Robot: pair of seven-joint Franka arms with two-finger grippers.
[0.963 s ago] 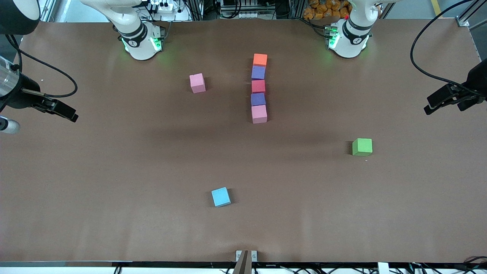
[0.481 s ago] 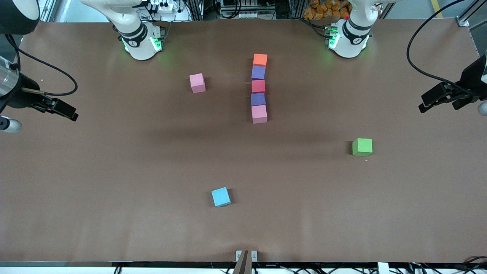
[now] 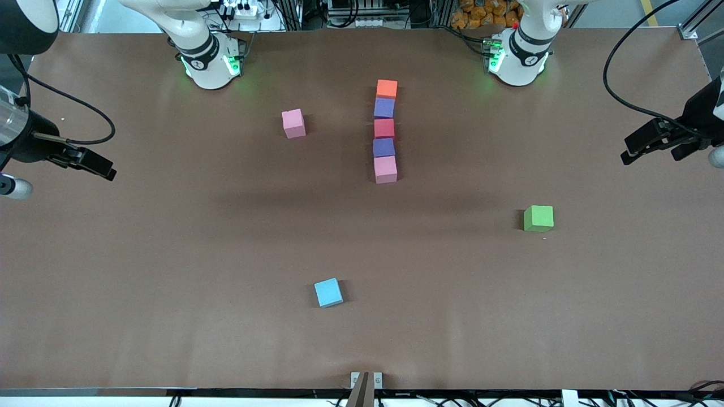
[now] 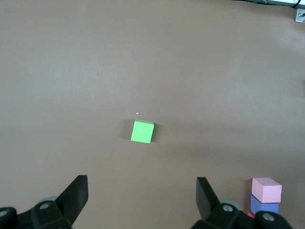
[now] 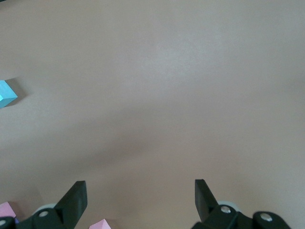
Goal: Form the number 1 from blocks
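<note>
Right gripper [image 3: 104, 169] over table [image 3: 169, 254] edge at right arm's end: fingers spread wide, nothing held. Blocks [image 3: 385, 134] in single touching column mid-table, toward robots' edge. Left gripper [image 3: 633, 152] over edge at left arm's end: spread wide, nothing held.

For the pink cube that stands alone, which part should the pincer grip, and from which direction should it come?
Probably from straight above, closing on two opposite vertical faces of the lone pink cube. It sits flat on the table with bare surface all around it, well apart from the column of blocks, so both fingers could descend freely. The right pincer is open.
</note>
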